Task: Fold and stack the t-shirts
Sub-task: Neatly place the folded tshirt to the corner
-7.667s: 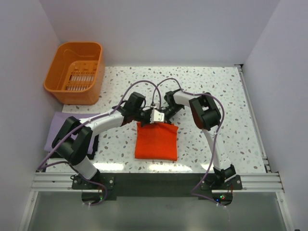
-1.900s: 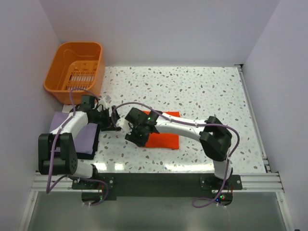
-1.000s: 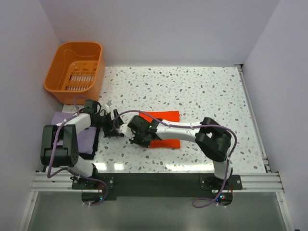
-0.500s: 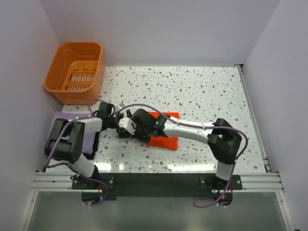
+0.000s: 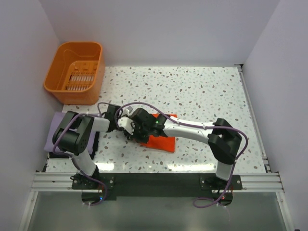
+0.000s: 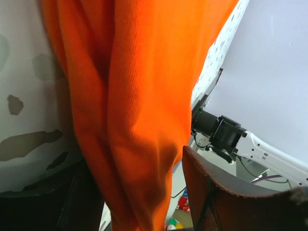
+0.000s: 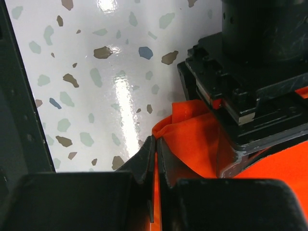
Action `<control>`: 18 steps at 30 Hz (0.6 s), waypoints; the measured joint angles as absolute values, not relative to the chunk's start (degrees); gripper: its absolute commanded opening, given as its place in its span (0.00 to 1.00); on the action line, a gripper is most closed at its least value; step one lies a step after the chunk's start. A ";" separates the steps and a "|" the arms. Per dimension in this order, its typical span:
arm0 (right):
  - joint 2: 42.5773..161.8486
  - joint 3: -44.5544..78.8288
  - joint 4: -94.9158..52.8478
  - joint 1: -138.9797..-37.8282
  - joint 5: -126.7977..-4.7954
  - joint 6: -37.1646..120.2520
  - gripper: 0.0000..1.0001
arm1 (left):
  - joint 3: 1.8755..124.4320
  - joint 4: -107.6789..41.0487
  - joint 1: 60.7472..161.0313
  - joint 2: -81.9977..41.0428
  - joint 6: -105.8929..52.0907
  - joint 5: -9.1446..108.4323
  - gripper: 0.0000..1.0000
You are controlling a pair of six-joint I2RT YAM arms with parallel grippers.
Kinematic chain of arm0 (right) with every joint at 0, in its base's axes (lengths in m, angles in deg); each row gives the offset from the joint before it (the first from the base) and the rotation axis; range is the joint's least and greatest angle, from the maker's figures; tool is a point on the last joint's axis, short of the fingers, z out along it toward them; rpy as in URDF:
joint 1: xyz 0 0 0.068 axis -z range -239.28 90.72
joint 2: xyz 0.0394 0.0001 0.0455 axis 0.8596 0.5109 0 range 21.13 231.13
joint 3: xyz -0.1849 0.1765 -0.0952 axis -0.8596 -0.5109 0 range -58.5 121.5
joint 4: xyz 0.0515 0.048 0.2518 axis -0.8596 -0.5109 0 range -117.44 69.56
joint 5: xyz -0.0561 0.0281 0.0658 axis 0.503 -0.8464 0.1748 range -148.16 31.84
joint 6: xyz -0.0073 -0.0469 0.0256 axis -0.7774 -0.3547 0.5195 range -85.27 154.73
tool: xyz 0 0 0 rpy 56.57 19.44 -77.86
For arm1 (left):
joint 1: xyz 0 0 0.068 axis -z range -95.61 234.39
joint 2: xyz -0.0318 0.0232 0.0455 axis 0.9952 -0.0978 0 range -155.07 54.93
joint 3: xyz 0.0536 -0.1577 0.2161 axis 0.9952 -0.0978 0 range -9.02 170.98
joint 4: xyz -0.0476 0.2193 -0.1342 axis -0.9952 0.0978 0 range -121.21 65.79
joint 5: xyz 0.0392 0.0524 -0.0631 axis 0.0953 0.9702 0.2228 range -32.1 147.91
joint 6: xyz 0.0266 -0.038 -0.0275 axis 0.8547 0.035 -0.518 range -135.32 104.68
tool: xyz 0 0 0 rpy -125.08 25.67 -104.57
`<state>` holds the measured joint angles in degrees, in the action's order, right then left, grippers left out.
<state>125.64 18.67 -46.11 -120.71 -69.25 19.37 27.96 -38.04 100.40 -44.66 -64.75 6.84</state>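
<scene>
The orange-red t-shirt (image 5: 161, 138) lies folded on the speckled table, its left edge lifted. My right gripper (image 5: 138, 133) is shut on that edge, and a sliver of the orange-red t-shirt (image 7: 192, 139) shows between the closed fingers of the right gripper (image 7: 157, 144). My left gripper (image 5: 126, 124) comes in from the left. In the left wrist view the left gripper (image 6: 134, 163) stands open, with a hanging fold of the orange-red t-shirt (image 6: 144, 72) between its fingers. The lavender t-shirt (image 5: 54, 132) lies flat at the table's left edge, partly under the left arm.
An orange slotted basket (image 5: 74, 72) stands at the back left corner. The black body of the left gripper (image 7: 250, 91) sits close against the right gripper's fingers. White walls enclose the table (image 5: 207, 91) on three sides.
My left gripper has moved right, from beside the lavender shirt to the orange-red shirt's left edge, and its fingers now straddle the cloth. The right gripper stays shut on that edge.
</scene>
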 measured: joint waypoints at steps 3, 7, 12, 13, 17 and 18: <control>125.64 18.67 -45.41 -120.71 -70.06 20.10 0.00 | 27.21 -39.27 101.06 -45.03 -65.97 6.05 0.59; 125.64 18.69 -44.62 -120.73 -71.24 21.23 0.00 | 25.14 -41.10 101.36 -45.03 -67.48 5.07 0.46; 125.64 18.82 -44.38 -120.77 -72.29 22.26 0.10 | 25.22 -39.18 101.38 -44.86 -67.00 5.22 0.06; 125.66 19.08 -44.65 -120.77 -72.64 22.59 0.19 | 25.73 -37.39 101.36 -44.62 -66.22 5.61 0.03; 125.64 21.62 -46.42 -120.31 -73.73 23.88 0.62 | 30.36 -28.10 100.75 -43.15 -60.62 8.28 0.00; 125.62 22.38 -47.09 -120.01 -74.30 24.20 0.81 | 31.61 -26.04 100.38 -42.65 -58.98 9.28 0.00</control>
